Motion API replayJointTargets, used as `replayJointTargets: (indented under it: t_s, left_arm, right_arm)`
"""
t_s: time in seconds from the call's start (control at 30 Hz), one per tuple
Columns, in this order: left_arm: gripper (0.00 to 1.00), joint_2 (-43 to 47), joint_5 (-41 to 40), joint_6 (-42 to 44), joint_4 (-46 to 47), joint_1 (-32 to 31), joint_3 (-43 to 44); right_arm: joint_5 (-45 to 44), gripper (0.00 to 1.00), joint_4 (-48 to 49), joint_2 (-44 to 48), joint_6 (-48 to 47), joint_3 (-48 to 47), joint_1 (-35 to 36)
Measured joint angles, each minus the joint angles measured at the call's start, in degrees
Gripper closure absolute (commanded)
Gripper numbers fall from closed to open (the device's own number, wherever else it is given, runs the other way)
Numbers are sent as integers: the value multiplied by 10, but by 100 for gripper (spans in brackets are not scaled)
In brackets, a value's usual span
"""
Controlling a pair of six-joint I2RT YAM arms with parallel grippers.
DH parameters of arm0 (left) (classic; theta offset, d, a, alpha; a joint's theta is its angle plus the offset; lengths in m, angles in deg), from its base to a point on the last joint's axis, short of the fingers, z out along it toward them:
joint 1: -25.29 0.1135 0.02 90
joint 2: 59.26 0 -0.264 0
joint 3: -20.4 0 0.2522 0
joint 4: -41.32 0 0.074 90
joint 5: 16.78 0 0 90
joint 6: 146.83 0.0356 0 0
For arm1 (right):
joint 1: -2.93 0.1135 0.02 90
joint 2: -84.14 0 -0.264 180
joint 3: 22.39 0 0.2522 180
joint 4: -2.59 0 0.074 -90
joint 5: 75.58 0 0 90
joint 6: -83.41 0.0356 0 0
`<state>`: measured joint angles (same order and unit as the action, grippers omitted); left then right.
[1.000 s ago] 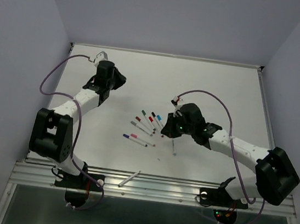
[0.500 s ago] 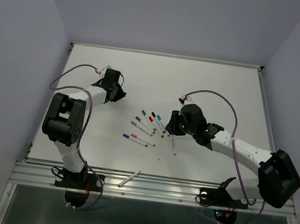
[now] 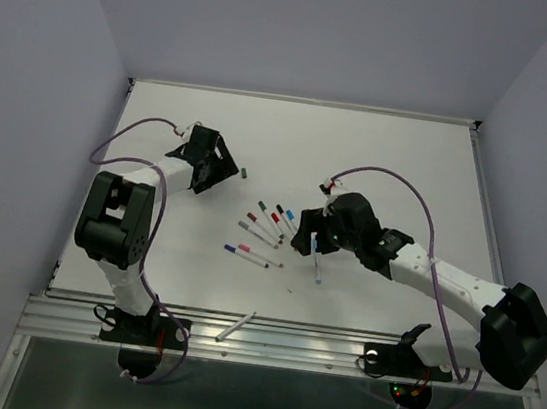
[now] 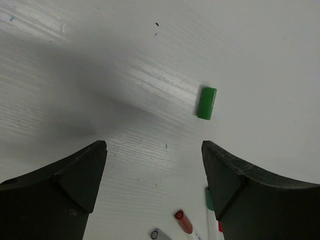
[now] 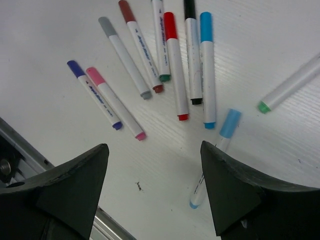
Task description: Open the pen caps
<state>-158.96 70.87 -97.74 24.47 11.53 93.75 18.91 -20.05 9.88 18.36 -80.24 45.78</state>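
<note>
A green pen cap (image 4: 206, 103) lies loose on the surface (image 4: 75, 60) just ahead of the left hand (image 4: 153, 147), spread wide and empty. The right hand (image 5: 154, 147), equally wide, hovers over a fan of capped pens (image 5: 175, 75).

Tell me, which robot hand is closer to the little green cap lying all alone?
Left. The left gripper sits open just short of the green cap; the right gripper hangs over the bunch of pens, well away.
</note>
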Motion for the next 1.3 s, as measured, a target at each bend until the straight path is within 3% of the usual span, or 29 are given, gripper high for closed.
replayJointTargets:
  t_s: [0.27,0.43,0.63,0.87,1.07,1.23,1.3]
  left_arm:
    - [4,79,2,5,-16,0,-1]
    - [1,174,-15,7,-44,0,-1]
    - [1,295,-44,6,-61,0,-30]
    - [1,348,-72,7,-80,0,-63]
    - [1,349,-81,10,-97,6,-74]
    - [1,349,-85,12,-99,11,-75]
    - [1,349,-86,13,-99,11,-75]
  right_arm:
    - [70,20,-6,24,-85,-4,59]
    - [60,20,-22,3,-160,-49,192]
    - [31,22,-57,-113,-312,-133,360]
    - [47,23,-95,-256,-423,-211,386]
    - [47,26,-117,-307,-469,-234,388]
    - [48,35,-126,-319,-477,-235,400]
    - [50,44,-127,-324,-477,-235,408]
